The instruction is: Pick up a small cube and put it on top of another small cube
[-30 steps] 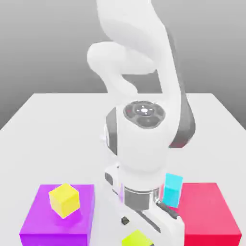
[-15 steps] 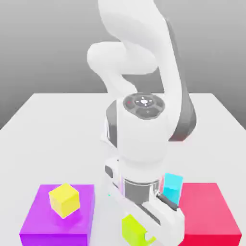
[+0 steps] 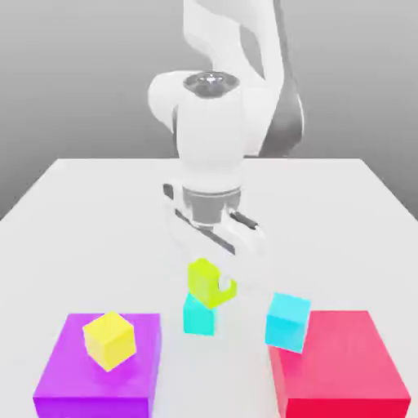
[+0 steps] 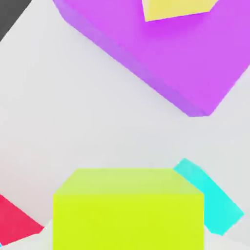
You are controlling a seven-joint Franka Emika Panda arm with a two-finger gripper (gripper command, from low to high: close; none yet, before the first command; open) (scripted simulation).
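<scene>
Lime cube (image 3: 211,284) gripped in the hand (image 3: 219,282); next, centre over turquoise cube (image 3: 199,316) near desk's front edge (image 3: 214,400), then lower

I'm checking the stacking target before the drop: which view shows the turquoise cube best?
The exterior view: the turquoise cube shows there mostly clear. The hand view shows it partly hidden by the lime cube.
</scene>
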